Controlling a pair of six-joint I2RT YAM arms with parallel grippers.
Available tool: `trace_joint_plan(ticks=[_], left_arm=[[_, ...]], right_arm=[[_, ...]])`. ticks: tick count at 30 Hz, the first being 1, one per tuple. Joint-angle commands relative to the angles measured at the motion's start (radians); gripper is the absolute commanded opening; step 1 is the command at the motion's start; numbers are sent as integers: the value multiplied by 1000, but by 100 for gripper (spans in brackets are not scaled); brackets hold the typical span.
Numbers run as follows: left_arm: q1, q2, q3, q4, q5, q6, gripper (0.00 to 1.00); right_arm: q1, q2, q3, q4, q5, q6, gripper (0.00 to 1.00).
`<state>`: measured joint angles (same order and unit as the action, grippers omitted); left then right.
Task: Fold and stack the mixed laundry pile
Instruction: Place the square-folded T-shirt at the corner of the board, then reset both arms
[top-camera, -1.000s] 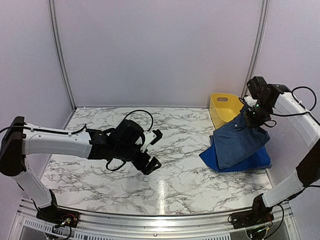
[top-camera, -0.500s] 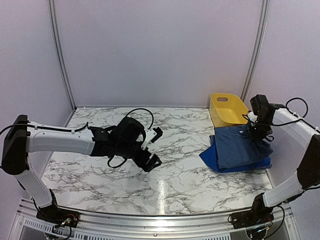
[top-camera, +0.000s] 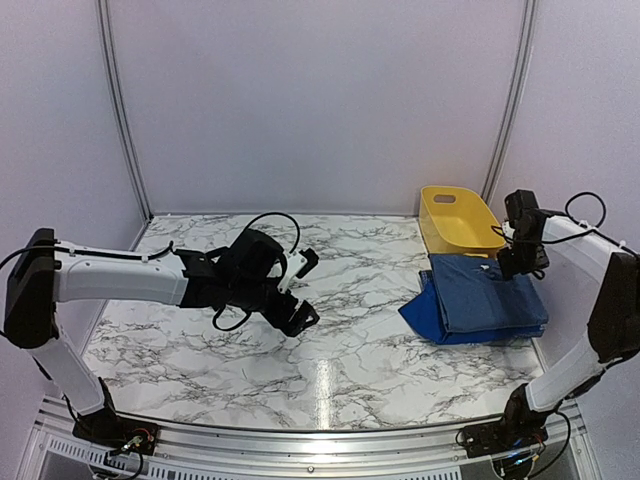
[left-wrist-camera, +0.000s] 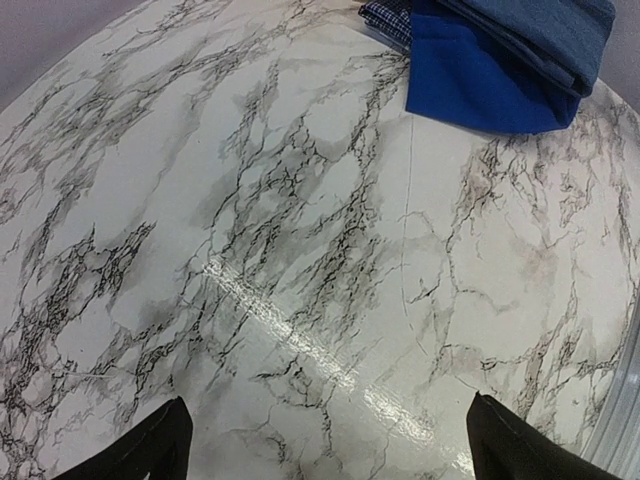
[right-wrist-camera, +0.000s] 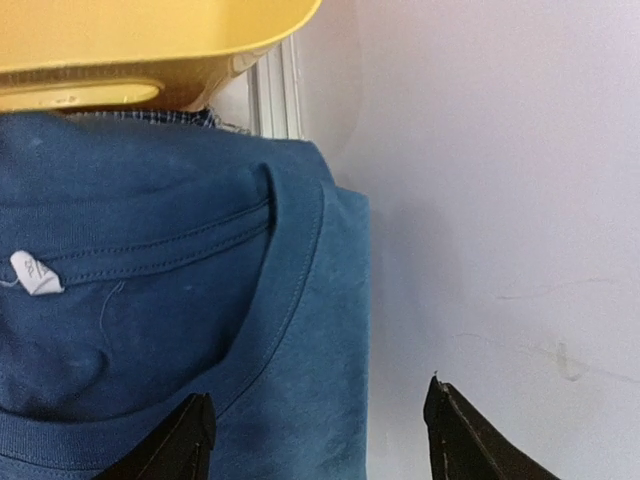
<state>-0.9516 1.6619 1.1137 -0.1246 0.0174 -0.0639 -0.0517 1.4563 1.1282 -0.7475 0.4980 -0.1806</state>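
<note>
The right gripper (right-wrist-camera: 320, 392) is hovering released over the denim-blue garment (right-wrist-camera: 150, 300), yellow tub (right-wrist-camera: 150, 30) just beyond its fingers; the left gripper (left-wrist-camera: 328, 400) is gaping above marble (left-wrist-camera: 300, 250).

Folded dark denim-blue garment (top-camera: 488, 298) just beside the right hand (top-camera: 510, 263), royal-blue garment (top-camera: 419, 318) under it, yellow tub (top-camera: 457, 219) just behind that hand, left hand (top-camera: 305, 288) spread wide above marble counter (top-camera: 340, 355)
</note>
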Motion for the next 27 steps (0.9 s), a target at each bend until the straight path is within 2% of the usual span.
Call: trace_joint_plan(ticks=[1,8,11,13,15,16,18,23,27], left_arm=[[28,-20,0,-5,-13,-36,99],[117,-75,-6,-2,-38,-137,99],[178,-93,13,-19,-72,-221,99],[224,-87,58,-88,-105,-290,99],[284,-76,112,-162,-60,-307,99],[316,-76,137,-189,-28,-310,99],[375,-97,173,-227,49,-304,99],[500,-160,264,-361,29,-278,99],[566,-218,291,-467,-12,-250,99]], right_arm=[[-24,-4,115,32,57,-5,72],[-38,2,255,-61,-25,56,79],[-39,-4,336,-108,-178,104,79],[-38,-9,380,-129,-282,129,80],[-38,-17,416,-138,-379,153,83],[-39,-22,428,-134,-431,161,85],[-37,-38,445,-111,-565,173,97],[-29,-62,440,4,-840,273,99],[42,-71,398,98,-912,340,98]])
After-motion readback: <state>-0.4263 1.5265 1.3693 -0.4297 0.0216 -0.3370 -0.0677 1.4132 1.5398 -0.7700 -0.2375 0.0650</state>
